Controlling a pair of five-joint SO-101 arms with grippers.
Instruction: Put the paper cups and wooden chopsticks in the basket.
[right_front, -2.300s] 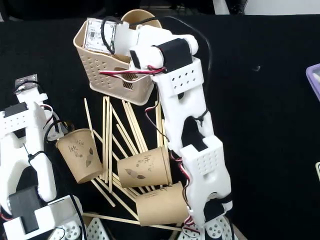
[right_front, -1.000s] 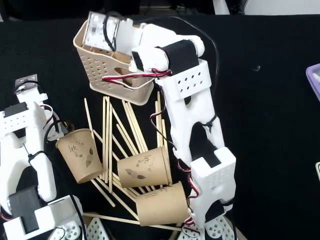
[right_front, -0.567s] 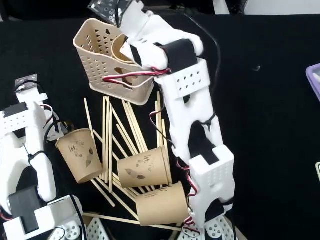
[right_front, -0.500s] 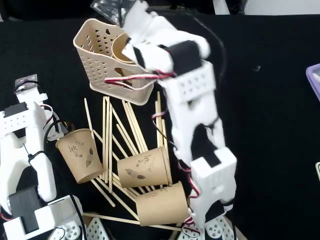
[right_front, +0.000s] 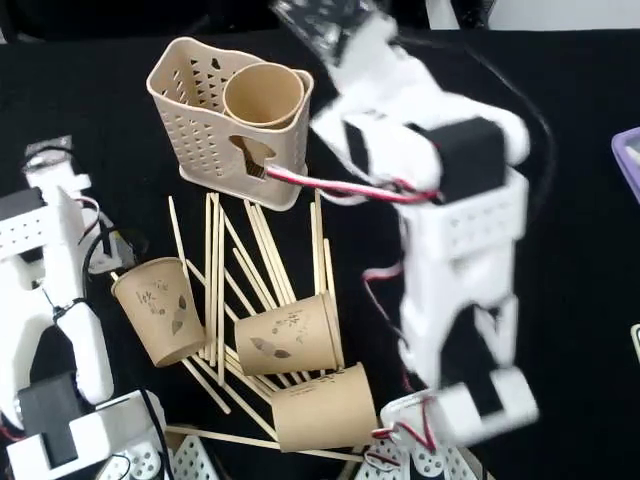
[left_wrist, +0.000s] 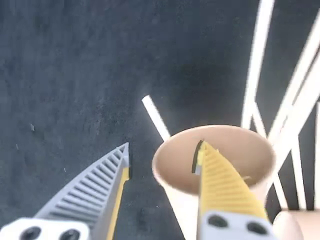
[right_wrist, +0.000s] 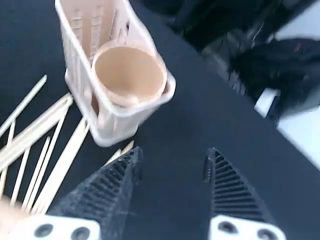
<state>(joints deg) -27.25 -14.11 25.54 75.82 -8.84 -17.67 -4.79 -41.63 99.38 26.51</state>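
At 11 o'clock on the tabletop: slotted plastic basket, one paper cup upright inside.
Scattered at 7 o'clock: leftmost cup and two others lying over thin wooden chopsticks.
Left gripper: parted, one finger inside that cup's rim, nothing clamped.
Right gripper: part open, empty, near the basket.
Grip advice: the thin paper wall is best pinched gently so it is not crushed.

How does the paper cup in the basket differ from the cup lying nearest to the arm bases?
The first cup stands upright, mouth up; the nearest cup lies on its side. The first cup is inside the basket; the nearest cup is on the table, among chopsticks. Both are brown paper cups.
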